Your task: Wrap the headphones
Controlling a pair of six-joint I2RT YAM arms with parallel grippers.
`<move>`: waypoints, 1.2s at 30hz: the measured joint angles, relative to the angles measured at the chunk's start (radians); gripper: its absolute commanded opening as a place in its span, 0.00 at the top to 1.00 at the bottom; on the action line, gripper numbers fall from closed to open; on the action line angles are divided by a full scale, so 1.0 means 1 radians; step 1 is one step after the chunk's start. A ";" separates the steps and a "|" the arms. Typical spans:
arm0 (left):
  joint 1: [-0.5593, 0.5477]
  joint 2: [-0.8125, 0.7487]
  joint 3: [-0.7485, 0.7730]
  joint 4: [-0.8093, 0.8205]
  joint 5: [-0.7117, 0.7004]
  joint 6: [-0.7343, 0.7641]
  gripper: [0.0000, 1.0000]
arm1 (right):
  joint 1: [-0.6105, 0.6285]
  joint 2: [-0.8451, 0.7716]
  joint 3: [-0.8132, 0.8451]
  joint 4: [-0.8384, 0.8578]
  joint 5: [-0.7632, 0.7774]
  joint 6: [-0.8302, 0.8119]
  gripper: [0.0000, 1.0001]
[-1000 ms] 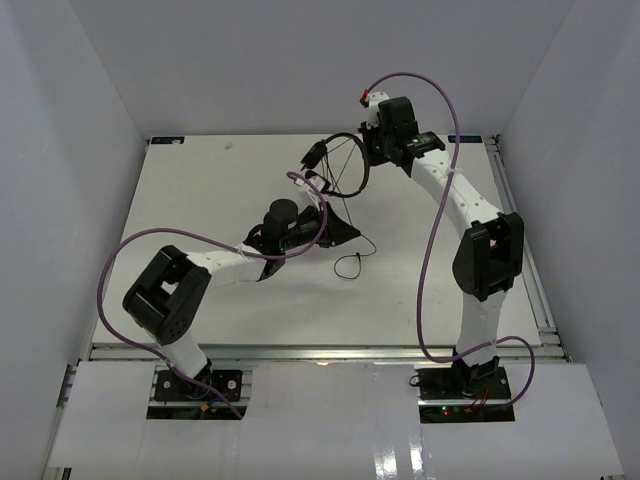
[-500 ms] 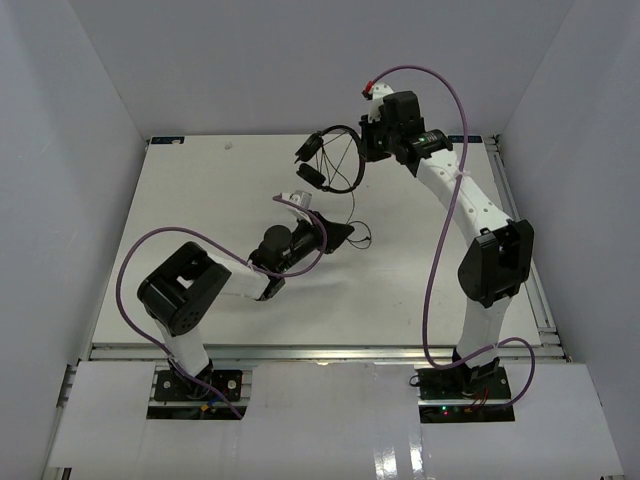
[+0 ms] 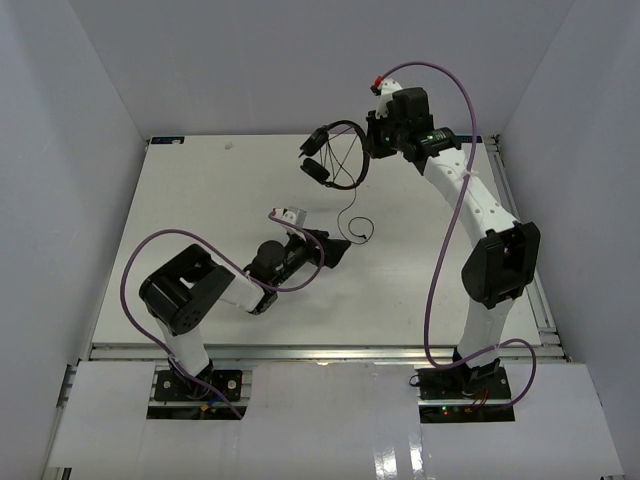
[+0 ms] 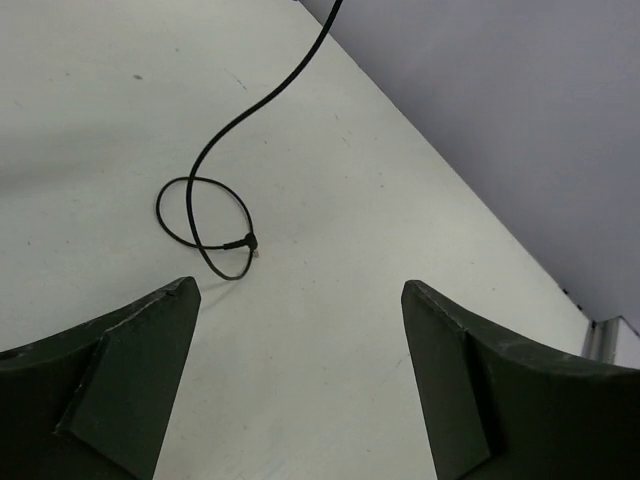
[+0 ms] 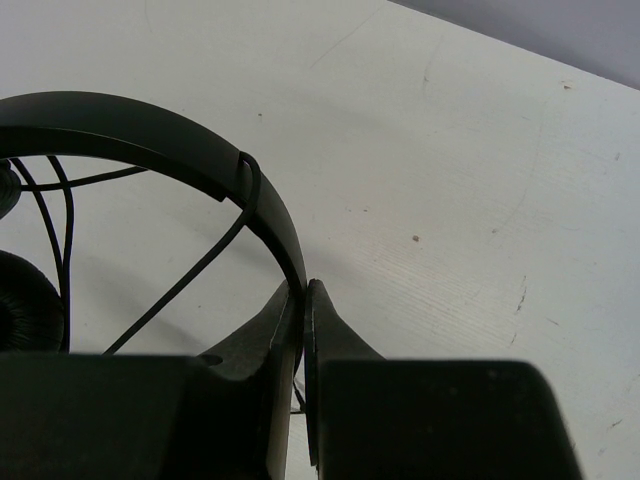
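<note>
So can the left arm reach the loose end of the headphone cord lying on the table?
Probably yes: the left gripper is open, and the cord end lies on the table just ahead of it, nothing between.

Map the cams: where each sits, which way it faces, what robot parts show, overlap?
Top external: above, behind the bases, looking down on the white table; both arms show.
Left wrist: low, facing past the open left gripper to the thin black cord's looped end.
Right wrist: behind the right gripper, shut on the headband of the black on-ear headphones.
Shared: top and left wrist show that loop.
</note>
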 measured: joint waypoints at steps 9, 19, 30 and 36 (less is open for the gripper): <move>0.000 0.060 0.119 -0.026 -0.074 0.132 0.10 | 0.001 -0.050 -0.013 -0.001 -0.035 0.010 0.92; 0.000 0.249 0.226 -0.025 -0.076 0.132 0.48 | 0.001 -0.086 -0.015 0.000 -0.078 0.032 0.92; 0.000 0.344 0.251 0.062 -0.094 0.044 0.89 | 0.000 -0.133 -0.044 -0.003 -0.112 0.043 0.92; 0.001 0.348 0.244 0.085 -0.094 0.006 1.00 | -0.002 -0.142 -0.047 -0.003 -0.126 0.048 0.92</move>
